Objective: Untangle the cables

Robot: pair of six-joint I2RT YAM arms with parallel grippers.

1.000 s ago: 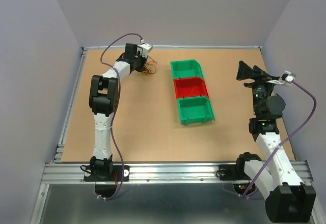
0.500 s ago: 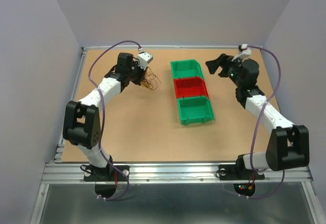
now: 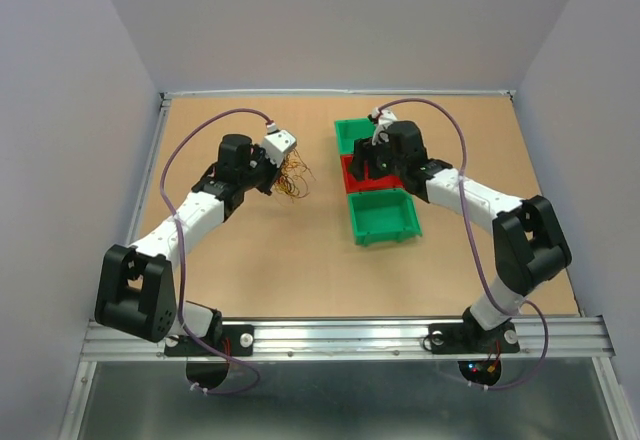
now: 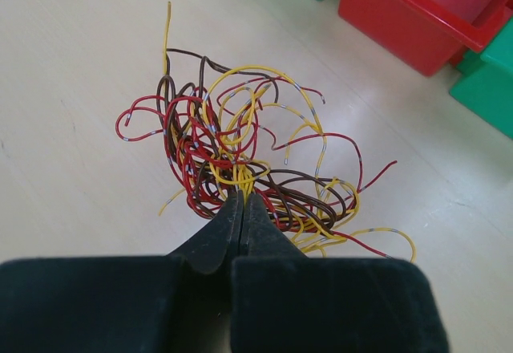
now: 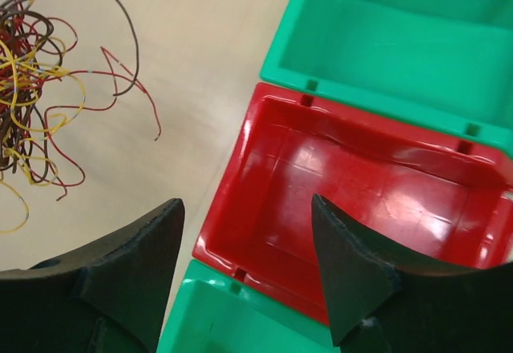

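The left gripper [image 4: 242, 200] had its two black fingers pinched tight together on a tangle of thin red, yellow and dark brown cables [image 4: 232, 144]. The strands fanned out from the fingertips in loose loops. The clump sat over the far left part of the tan wooden tabletop [image 3: 260, 260], just left of a row of three plastic bins. It hung well above the wood.

The right gripper [image 5: 247, 208] was over the red middle bin [image 5: 361, 184], its fingers spread wide with nothing between them. It was apart from the cables, which showed at the left edge of the wrist view. A green bin [image 5: 385, 40] stood against the red one's far side and another green bin [image 3: 385, 215] against its near side.
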